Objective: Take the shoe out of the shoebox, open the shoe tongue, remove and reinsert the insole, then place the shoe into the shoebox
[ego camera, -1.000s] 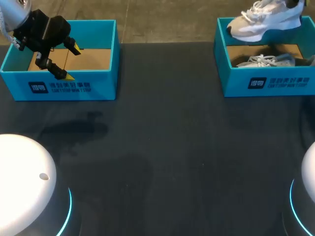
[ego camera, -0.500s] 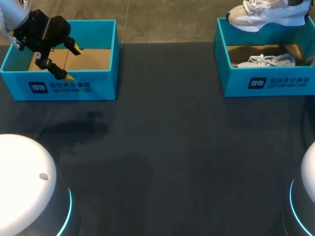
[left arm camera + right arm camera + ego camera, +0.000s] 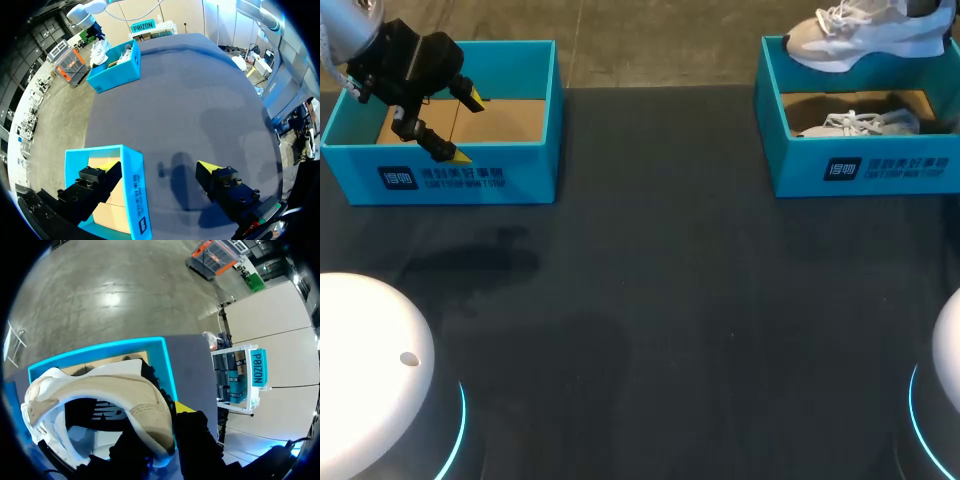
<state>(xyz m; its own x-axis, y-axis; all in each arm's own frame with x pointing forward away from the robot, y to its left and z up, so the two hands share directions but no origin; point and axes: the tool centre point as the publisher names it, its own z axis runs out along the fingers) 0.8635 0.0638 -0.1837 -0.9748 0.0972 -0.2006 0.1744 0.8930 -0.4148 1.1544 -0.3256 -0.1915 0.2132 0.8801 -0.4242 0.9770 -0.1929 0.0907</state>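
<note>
The right gripper (image 3: pixel 162 432) is holding the shoe (image 3: pixel 855 35) above the back wall of the right shoebox (image 3: pixel 860 165). Its fingers are pinching the heel collar, one inside the opening and one outside. A second shoe (image 3: pixel 855 123) is lying inside this shoebox. The left gripper (image 3: pixel 465 126) is hanging over the left shoebox (image 3: pixel 440 175) with its fingers spread wide and gripping nothing. One finger is standing over the box interior and the other over the bench (image 3: pixel 650 300) beside the wall.

Step in hand, as judged: taking the shoe out of the shoebox.

Procedure for doing this well:
- The sole is hanging close to the box rim, so the carry path should be clearing the walls fully before turning toward the open bench.
- The pinch is sitting on a soft collar edge at one end of the shoe. The toe is likely to swing, so slow travel is advisable.
- Setting the shoe down sole-first, between the two boxes, is leaving the tongue reachable for the left gripper.
</note>
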